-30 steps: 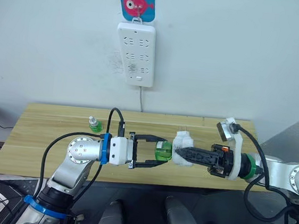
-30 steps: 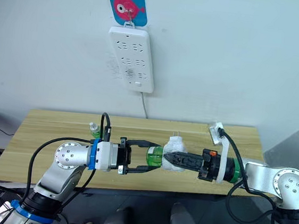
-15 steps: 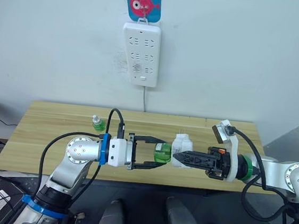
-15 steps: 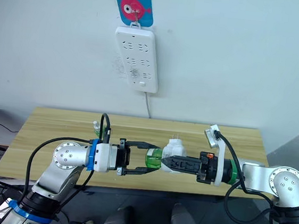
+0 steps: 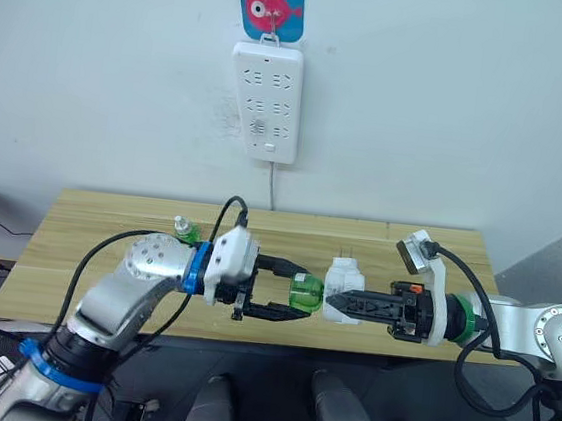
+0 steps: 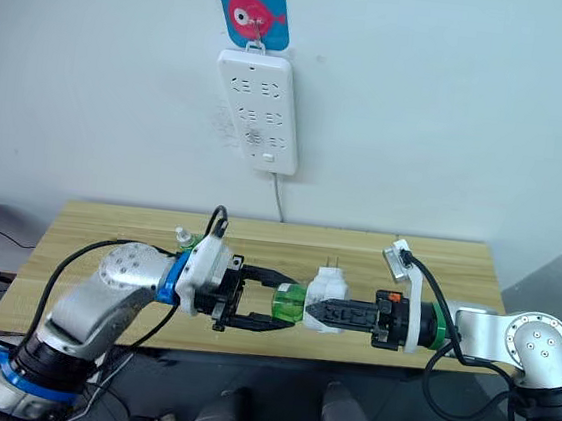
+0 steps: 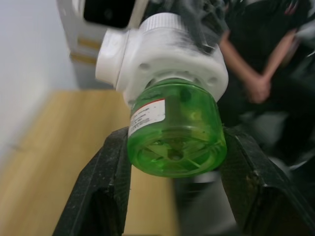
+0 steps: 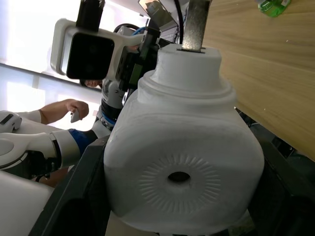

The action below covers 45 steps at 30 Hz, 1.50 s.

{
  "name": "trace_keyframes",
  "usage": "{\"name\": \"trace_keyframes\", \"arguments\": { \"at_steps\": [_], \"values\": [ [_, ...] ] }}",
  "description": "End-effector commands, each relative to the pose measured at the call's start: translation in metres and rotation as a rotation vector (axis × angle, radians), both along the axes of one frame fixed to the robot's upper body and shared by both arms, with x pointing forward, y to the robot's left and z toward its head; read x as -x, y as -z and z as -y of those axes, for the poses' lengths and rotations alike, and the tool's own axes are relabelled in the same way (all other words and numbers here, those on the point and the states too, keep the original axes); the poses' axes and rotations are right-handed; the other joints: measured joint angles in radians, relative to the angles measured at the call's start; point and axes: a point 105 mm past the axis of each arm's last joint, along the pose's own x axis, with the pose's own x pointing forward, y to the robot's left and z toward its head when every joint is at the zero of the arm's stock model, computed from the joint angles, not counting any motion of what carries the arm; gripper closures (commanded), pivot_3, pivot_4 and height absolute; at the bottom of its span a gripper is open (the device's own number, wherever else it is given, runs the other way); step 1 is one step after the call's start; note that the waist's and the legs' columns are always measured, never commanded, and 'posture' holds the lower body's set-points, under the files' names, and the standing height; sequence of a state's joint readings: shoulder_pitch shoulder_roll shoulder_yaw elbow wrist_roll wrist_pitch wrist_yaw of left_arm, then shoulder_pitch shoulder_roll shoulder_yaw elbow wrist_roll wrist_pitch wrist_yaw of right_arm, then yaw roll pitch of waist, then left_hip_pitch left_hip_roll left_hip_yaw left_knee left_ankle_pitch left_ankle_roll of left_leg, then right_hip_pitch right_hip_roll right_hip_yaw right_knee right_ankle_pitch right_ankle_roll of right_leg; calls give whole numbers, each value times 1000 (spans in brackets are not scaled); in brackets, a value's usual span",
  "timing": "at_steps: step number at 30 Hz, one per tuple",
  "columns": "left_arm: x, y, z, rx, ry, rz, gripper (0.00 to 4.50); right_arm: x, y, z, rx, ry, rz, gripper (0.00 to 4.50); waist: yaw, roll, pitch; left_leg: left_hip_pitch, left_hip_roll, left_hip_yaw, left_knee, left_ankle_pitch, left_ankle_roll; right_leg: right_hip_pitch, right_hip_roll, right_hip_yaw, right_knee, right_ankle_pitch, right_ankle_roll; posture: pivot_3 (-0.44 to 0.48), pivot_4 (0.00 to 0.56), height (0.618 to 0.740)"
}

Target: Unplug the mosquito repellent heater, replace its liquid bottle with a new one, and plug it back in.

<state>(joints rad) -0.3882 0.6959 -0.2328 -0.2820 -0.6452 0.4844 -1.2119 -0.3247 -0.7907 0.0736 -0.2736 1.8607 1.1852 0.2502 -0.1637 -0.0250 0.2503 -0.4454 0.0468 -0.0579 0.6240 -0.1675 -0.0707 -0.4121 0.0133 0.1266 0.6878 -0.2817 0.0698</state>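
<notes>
Heater [image 5: 341, 288] clamped by right gripper [image 5: 337, 302]; left gripper [image 5: 297, 295] pinches bottle [image 5: 305, 294].

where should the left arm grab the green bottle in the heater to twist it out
On its round green body, below the white collar, with one jaw on each side, coming straight along the bottle's axis from its base end. The liquid bottle sticks out of the mosquito repellent heater towards the left gripper, whose jaws already flank it. The right gripper steadies the heater from the opposite end.
</notes>
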Motion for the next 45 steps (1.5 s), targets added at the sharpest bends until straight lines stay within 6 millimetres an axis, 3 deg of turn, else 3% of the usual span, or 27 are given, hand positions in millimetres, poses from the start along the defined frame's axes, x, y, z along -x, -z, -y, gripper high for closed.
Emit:
{"name": "trace_keyframes", "arguments": {
  "at_steps": [1,5,9,12,15,24,29,34,41,45],
  "values": [
    [-7,-4,-6,-2,-55,-145,2289,18,-18,-8,-80,-110,42,1407,-1,0,0,0,0,0,0,0,0,0,0,0,0,0,0,-165,235,736],
    [-13,-9,-2,10,-91,-14,2289,19,-19,-8,-86,-108,40,1410,1,0,0,0,0,0,-2,0,0,0,0,0,-2,0,0,-163,235,736],
    [-16,-2,-4,-6,-111,237,948,17,-20,-8,-94,-97,35,1413,4,0,0,0,0,0,-4,0,0,0,0,0,-6,0,0,-163,235,736],
    [-14,-4,-11,70,-136,602,0,14,-22,-7,-100,-83,36,1428,7,0,0,0,0,1,-5,0,0,0,0,1,-7,0,0,-169,233,736],
    [-10,-9,-14,133,-181,746,0,13,-24,-7,-105,-75,41,1431,21,0,0,0,1,1,-6,0,0,0,0,0,-7,0,0,-170,231,736],
    [21,-3,-6,193,-131,743,0,11,-23,-8,-98,-61,48,1431,27,0,0,-1,0,2,-5,0,0,0,-1,1,-7,1,0,-170,223,736],
    [15,3,-15,164,-193,705,0,2,-21,-6,-87,-11,57,1431,25,0,0,-1,0,2,-5,0,0,0,-1,1,-7,1,0,-168,219,736],
    [9,-6,-5,204,-198,719,0,4,-19,-6,-73,-23,56,1431,26,0,0,-1,0,2,-3,0,0,0,-1,1,-7,1,0,-169,214,736],
    [19,-6,-1,217,-138,710,0,0,-16,-5,-60,-2,51,1431,22,0,0,-1,0,2,-4,0,0,0,-1,1,-7,1,0,-174,211,736],
    [18,-8,-1,218,-131,715,887,-1,-15,-4,-55,6,49,1431,22,0,0,-1,0,2,-3,0,0,0,-1,1,-7,1,0,-176,209,736]
  ]
}}
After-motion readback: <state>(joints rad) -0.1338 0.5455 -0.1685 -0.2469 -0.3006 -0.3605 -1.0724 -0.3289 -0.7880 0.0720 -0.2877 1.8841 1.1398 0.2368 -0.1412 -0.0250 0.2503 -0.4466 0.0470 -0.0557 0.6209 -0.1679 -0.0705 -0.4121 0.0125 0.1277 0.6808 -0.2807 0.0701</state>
